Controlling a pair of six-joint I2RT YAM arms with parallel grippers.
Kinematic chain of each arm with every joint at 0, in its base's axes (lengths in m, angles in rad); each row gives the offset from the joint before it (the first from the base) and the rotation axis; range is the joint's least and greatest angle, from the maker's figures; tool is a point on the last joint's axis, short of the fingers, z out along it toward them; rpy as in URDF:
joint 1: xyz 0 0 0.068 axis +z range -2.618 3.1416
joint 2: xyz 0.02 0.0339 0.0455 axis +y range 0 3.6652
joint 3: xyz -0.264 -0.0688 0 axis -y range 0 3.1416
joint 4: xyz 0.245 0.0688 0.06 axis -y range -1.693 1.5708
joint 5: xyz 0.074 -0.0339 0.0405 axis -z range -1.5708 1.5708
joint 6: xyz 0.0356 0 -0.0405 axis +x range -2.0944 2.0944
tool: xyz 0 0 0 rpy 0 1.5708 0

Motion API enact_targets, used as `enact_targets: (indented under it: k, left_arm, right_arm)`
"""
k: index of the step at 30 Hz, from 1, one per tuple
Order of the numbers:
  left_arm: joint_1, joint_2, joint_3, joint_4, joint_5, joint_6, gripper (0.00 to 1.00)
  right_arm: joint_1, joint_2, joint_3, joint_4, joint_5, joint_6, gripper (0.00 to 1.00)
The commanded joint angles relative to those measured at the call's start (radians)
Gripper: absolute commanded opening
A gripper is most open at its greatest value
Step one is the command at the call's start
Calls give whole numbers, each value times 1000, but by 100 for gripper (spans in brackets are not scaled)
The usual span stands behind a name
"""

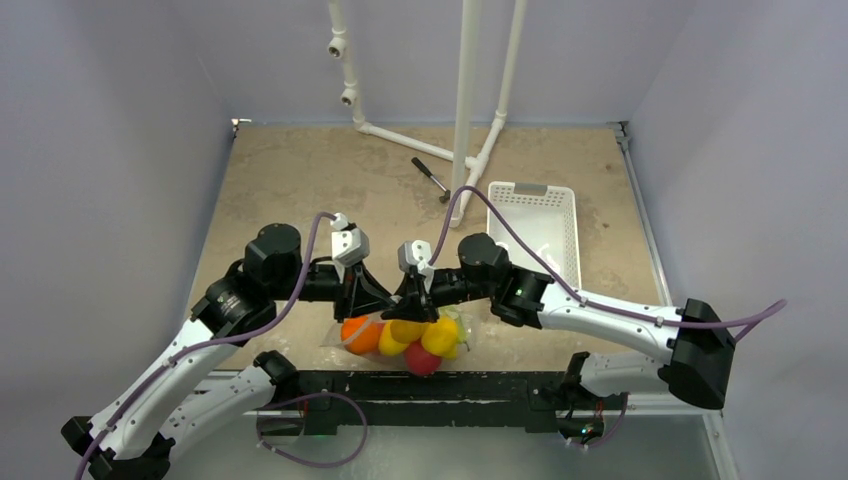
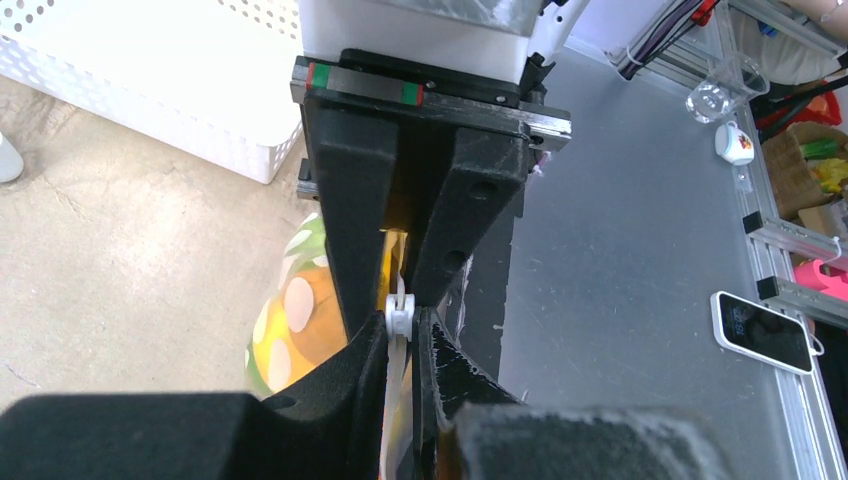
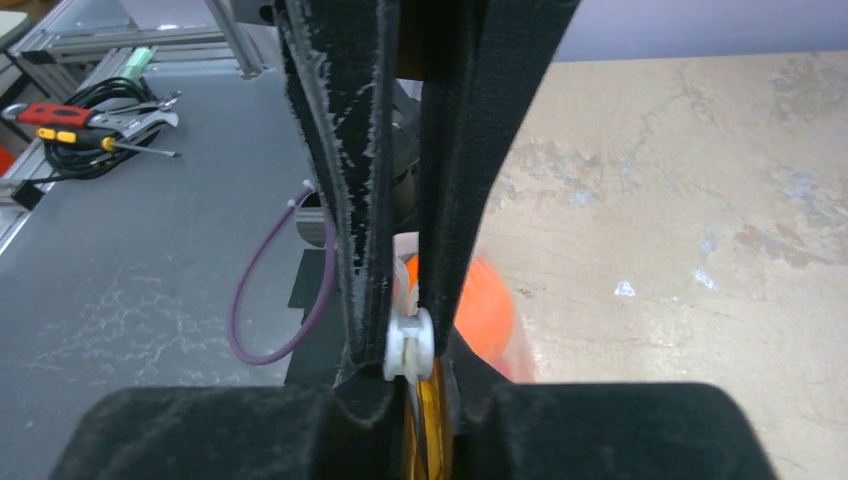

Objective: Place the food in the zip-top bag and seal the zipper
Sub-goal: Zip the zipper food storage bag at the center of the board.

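Top external view: left claw [image 1: 380, 308] and right claw [image 1: 412, 306] meet tip to tip, with the crinkly clear bag [image 1: 335, 338] slumped directly below them, bulging with glossy round fruit [image 1: 405, 335] in orange, yellow and red. Wrist views: each claw's fuzzy-faced black fingers are pinched almost together on the thin whitish zipper [image 2: 397, 375]. A small white plastic slider [image 2: 400, 315] sits right where the opposing fingertips meet.

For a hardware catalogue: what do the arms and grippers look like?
The left arm and right arm have white shells, black joints and a purple cable each. The left gripper and right gripper are black, with two long tapered fingers.
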Motion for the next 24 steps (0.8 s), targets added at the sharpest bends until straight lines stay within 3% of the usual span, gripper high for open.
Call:
enact_targets:
  k: [1, 8, 13, 18, 24]
  left_arm:
    - [0, -6, 28, 50, 27, -1, 0]
    - [-1, -18, 22, 22, -7, -1, 0]
    - [0, -20, 23, 6, -65, -15, 0]
    - [0, -14, 20, -15, -105, -40, 10]
    - [-1, -4, 11, -18, -126, -74, 13]
  right_arm:
    - [5, 0, 23, 65, -18, -6, 3]
    - [5, -88, -17, 115, 53, 44, 0]
    - [5, -170, -40, 159, 216, 73, 0]
    - [5, -218, -72, 182, 335, 103, 0]
    - [5, -246, -97, 206, 407, 137, 0]
